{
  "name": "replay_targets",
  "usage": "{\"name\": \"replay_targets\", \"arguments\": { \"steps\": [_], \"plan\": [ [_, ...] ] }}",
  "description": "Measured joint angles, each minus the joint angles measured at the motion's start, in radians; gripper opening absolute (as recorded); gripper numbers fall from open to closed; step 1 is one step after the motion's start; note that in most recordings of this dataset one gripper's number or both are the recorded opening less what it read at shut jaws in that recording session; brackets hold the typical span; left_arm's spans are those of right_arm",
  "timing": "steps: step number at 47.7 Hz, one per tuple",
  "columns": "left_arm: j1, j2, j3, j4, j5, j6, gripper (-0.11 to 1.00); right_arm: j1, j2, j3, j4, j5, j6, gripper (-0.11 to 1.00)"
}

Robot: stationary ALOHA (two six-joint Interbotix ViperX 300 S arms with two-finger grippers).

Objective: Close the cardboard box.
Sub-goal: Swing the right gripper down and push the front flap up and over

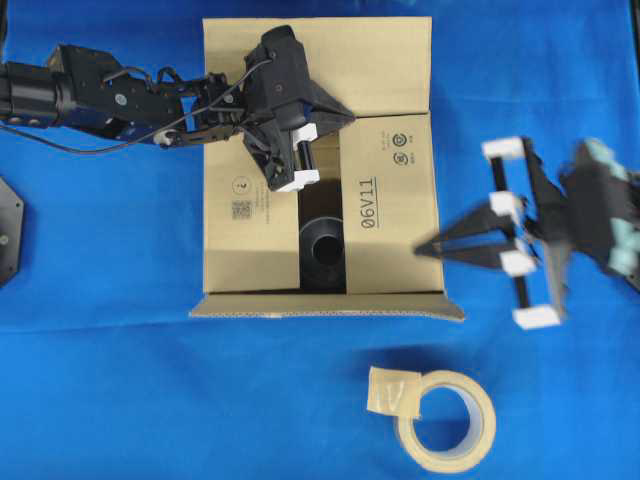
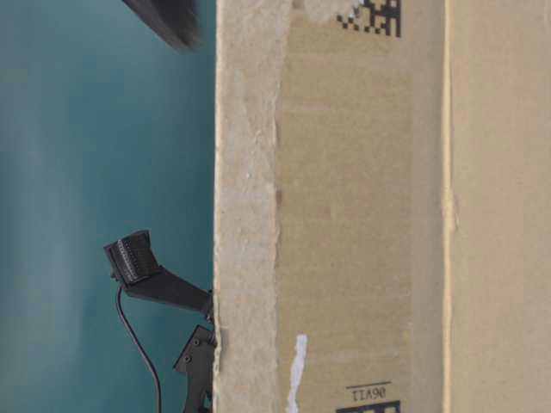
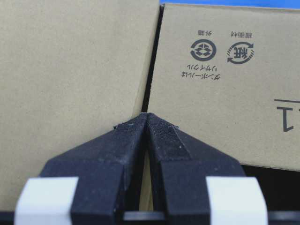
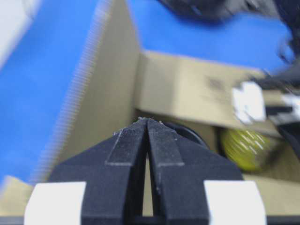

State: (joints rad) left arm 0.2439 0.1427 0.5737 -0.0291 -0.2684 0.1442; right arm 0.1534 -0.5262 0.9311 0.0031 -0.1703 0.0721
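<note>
The cardboard box stands in the middle of the blue table. Its far flap is open outward and the left and right flaps lie flat, with a dark gap between them. The near flap sticks out at the front. My left gripper is shut and empty, its tips on the seam where the far flap meets the right flap. My right gripper is shut, blurred, with its tips at the box's right edge. In the right wrist view the gripper points into the box.
A black round object shows through the gap, and something yellow lies inside too. A beige tape roll lies near the front of the table. The box wall fills the right part of the table-level view.
</note>
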Motion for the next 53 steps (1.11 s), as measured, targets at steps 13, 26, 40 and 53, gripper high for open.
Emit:
{"name": "replay_targets", "arguments": {
  "steps": [13, 26, 40, 53],
  "plan": [
    [0.000, 0.000, 0.000, 0.000, -0.006, 0.002, 0.00, 0.192, -0.048, 0.020, 0.002, -0.052, 0.000, 0.00],
    [0.000, 0.000, 0.002, -0.002, -0.006, 0.003, 0.00, 0.272, 0.086, 0.028, 0.002, -0.057, 0.000, 0.00],
    [-0.002, 0.000, 0.006, 0.000, -0.008, 0.002, 0.00, 0.272, 0.175, 0.038, 0.005, -0.077, 0.000, 0.00],
    [-0.003, 0.000, 0.006, -0.002, -0.008, 0.002, 0.00, 0.193, 0.167, 0.038, 0.006, -0.091, -0.006, 0.00]
  ]
}}
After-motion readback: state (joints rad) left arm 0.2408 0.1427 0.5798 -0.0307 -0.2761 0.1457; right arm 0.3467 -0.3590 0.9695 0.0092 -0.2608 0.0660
